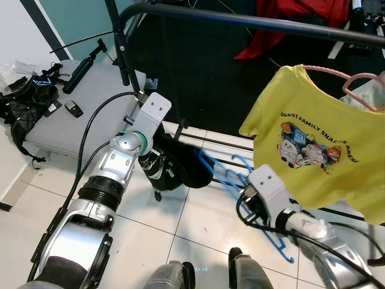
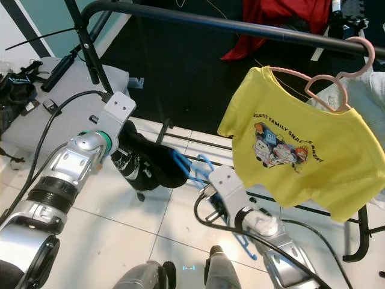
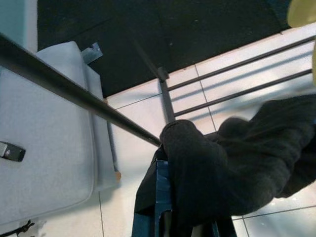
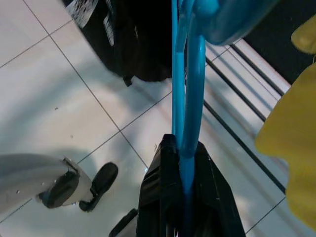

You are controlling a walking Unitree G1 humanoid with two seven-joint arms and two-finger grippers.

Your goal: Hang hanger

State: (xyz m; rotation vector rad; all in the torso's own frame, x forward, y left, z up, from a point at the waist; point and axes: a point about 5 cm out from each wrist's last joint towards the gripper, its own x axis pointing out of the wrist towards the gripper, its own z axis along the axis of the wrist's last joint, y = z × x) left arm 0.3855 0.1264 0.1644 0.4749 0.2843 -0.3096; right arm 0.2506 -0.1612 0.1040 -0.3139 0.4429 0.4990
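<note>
The right hand (image 4: 185, 197) was clamped on the blue hanger (image 1: 231, 177), held low above the tiled floor (image 1: 198, 223), below the black rail (image 1: 252, 21). The left hand (image 3: 170, 219) gripped the black garment (image 1: 180, 162) draped over the hanger's other end. A yellow T-shirt (image 1: 319, 144) hung from a pink hanger (image 2: 337, 78) on the rail.
</note>
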